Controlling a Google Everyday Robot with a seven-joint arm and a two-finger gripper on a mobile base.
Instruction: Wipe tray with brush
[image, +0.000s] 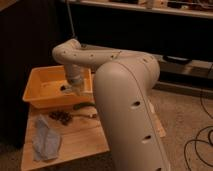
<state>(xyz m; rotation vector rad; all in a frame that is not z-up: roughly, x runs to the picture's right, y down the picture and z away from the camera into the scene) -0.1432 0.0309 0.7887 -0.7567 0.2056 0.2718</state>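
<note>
Gripper (71, 89) up above the tray (35, 82), at the table's ten o'clock corner. Fingers squeezed tight, maybe on something small and dark; hard to tell. Brush not clearly seen. Still well above, likely about to rub the tray floor.

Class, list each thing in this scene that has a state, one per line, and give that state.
gripper: shut, up above the tray
tray: upright on the table, open top
brush: not clearly seen
cloth: crumpled, lying on the table
table: wooden, holding everything
</note>
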